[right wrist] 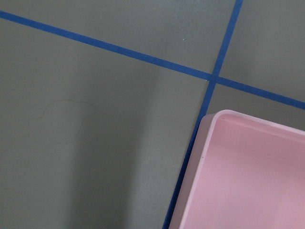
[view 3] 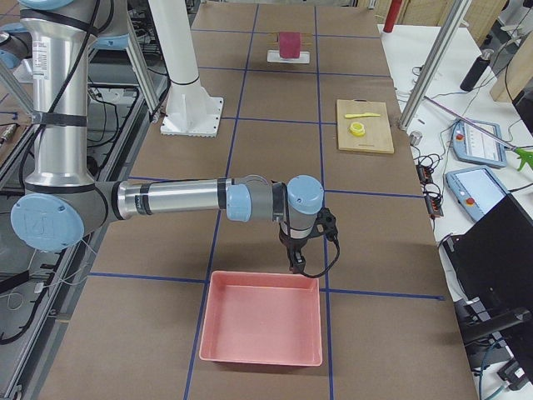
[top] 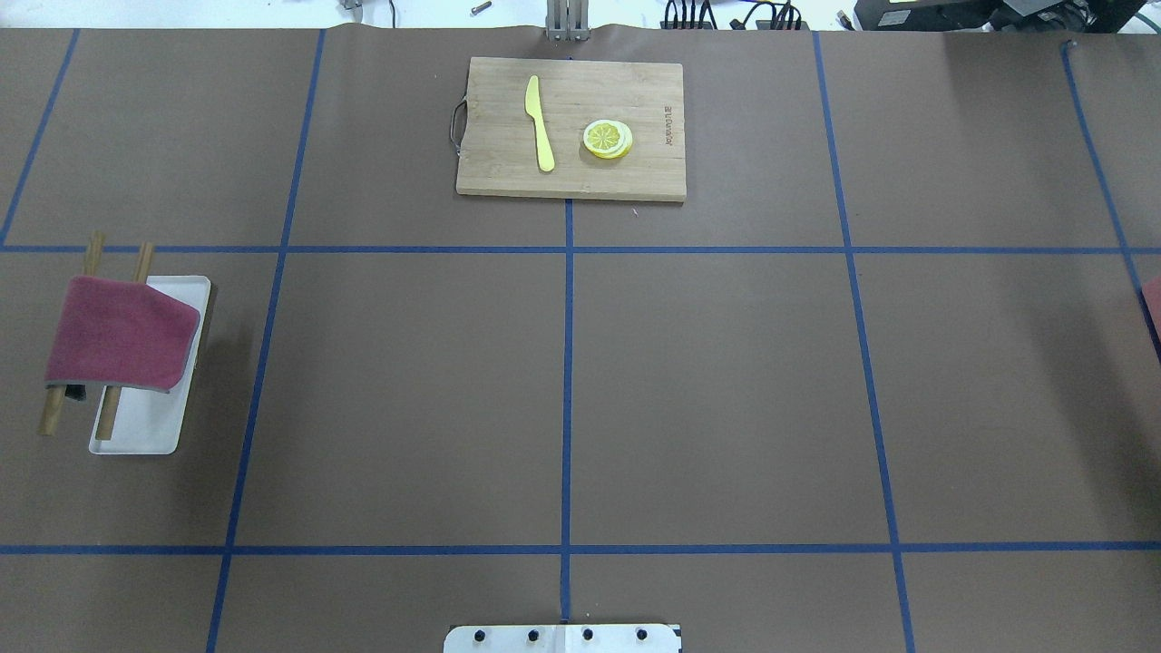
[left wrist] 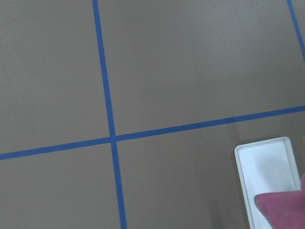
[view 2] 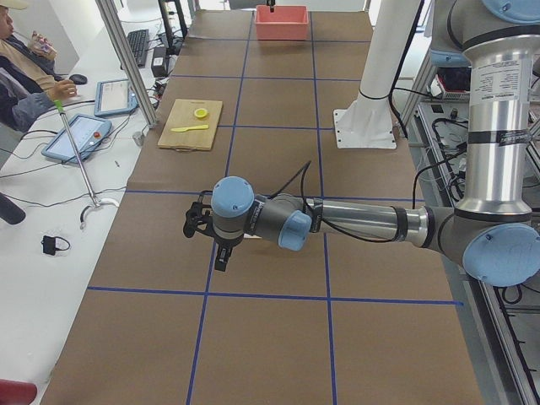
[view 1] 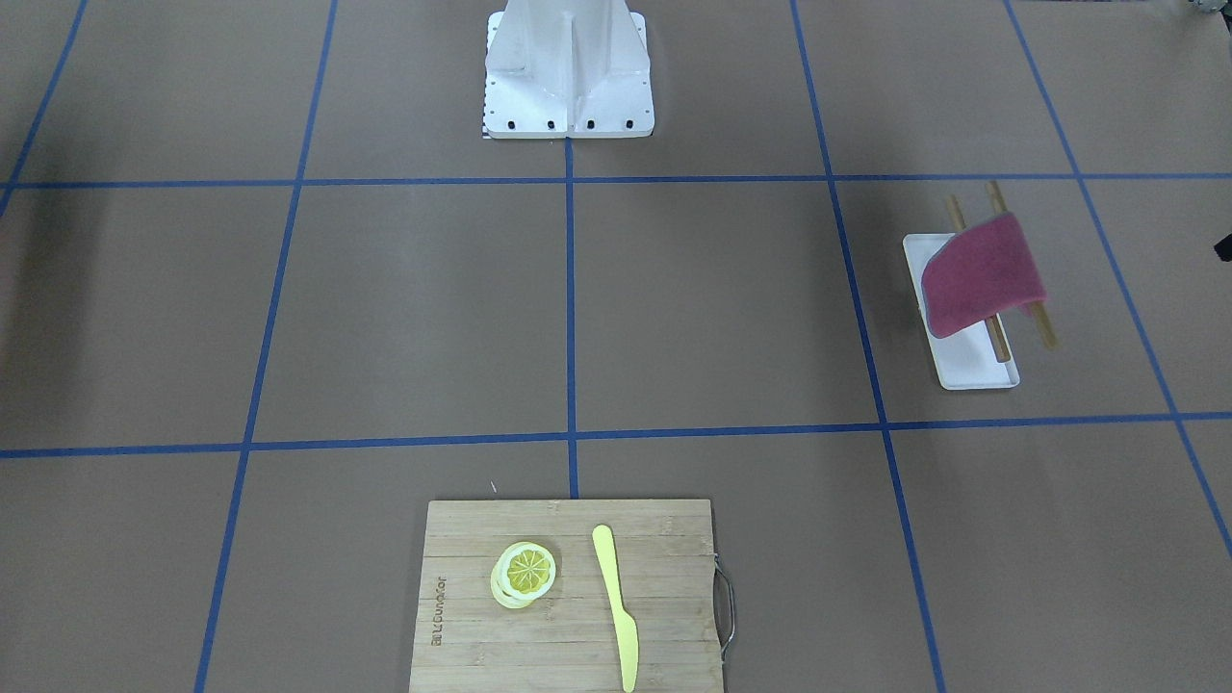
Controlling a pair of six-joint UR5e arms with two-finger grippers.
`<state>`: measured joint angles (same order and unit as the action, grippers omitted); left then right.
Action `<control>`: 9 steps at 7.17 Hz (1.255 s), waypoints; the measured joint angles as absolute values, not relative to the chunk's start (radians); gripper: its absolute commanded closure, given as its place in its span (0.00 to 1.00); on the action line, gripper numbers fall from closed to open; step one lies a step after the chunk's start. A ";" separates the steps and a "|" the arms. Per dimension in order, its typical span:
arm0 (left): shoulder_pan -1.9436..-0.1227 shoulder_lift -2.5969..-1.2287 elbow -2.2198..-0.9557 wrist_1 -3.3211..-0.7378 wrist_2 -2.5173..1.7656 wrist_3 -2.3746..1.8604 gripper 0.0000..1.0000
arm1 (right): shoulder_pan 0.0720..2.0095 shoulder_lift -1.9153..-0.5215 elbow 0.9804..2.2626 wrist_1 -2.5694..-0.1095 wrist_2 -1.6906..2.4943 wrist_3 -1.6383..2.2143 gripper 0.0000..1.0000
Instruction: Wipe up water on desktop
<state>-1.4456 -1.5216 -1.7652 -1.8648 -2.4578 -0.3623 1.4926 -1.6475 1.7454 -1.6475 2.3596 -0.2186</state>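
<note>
The brown desktop [view 1: 414, 308] with blue tape lines shows in all views [top: 726, 390]. A faint thin outline of a patch [right wrist: 62, 124] shows on it in the right wrist view; I cannot tell whether it is water. A maroon cloth [top: 122, 331] hangs over two wooden rods above a white tray [top: 136, 426]; it also shows in the front view [view 1: 982, 274] and the left wrist view [left wrist: 281, 210]. My left gripper [view 2: 221, 260] hangs over the desktop, seen only from the side. My right gripper [view 3: 296, 262] hangs just beyond a pink bin. I cannot tell whether either is open or shut.
A pink bin [view 3: 260, 317] sits at the robot's right end of the table; its corner fills the right wrist view [right wrist: 252, 176]. A bamboo cutting board [top: 571, 127] with a yellow knife [top: 540, 122] and lemon slices [top: 608, 139] lies at the far edge. A white post stands at the middle of the table's near edge.
</note>
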 measured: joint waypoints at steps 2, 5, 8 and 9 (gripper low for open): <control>-1.310 -1.520 -1.850 -1.869 -2.417 -0.603 0.04 | 1.492 -1.657 1.746 -1.647 2.361 -0.221 0.00; -1.187 -1.518 -1.870 -1.870 -2.394 -0.685 0.19 | 1.491 -1.664 1.745 -1.647 2.363 -0.226 0.00; -1.147 -1.527 -1.849 -1.870 -2.390 -0.689 0.24 | 1.491 -1.664 1.743 -1.646 2.360 -0.228 0.00; -1.140 -1.535 -1.837 -1.870 -2.389 -0.688 0.26 | 1.491 -1.663 1.742 -1.646 2.359 -0.228 0.00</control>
<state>-1.1396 -1.5351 -1.8367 -1.8699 -2.3890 -0.6884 1.4910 -1.6635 1.7423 -1.6460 2.3591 -0.2278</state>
